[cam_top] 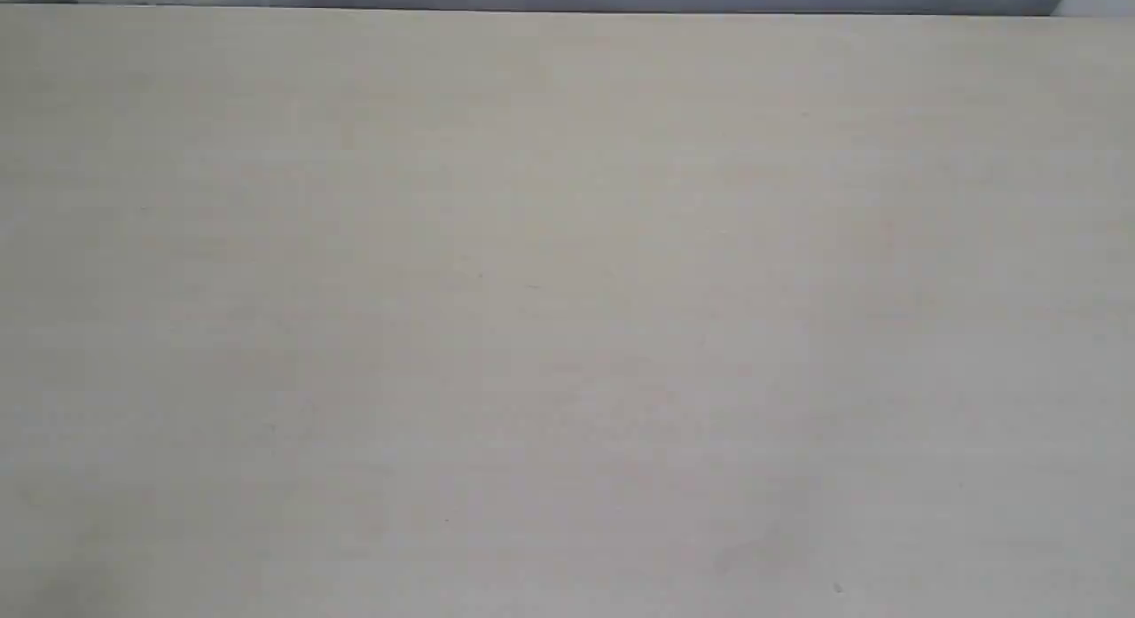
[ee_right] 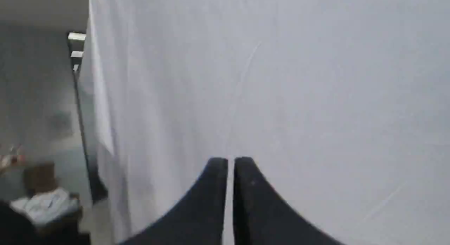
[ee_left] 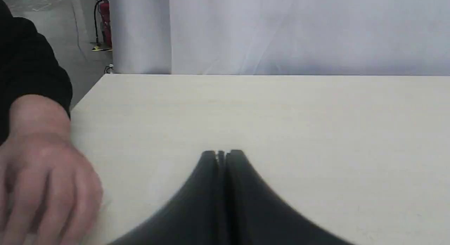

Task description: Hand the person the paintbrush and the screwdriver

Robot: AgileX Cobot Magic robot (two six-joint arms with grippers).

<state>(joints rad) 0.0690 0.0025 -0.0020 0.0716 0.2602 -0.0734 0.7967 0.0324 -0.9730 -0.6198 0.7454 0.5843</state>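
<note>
Soft, even, diffuse light falls on the pale beige wooden tabletop (cam_top: 567, 334), and the exterior view is hazy and low in contrast. The person's bare light-skinned hand (ee_left: 38, 174) is blurred, and the white fabric backdrop (ee_right: 281, 97) in the right wrist view looks smeared too.

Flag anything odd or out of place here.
Nothing spilled or damaged. One oddity: neither tool shows in any view. The left gripper and right gripper hold nothing visible; the person's hand is blurred.
</note>
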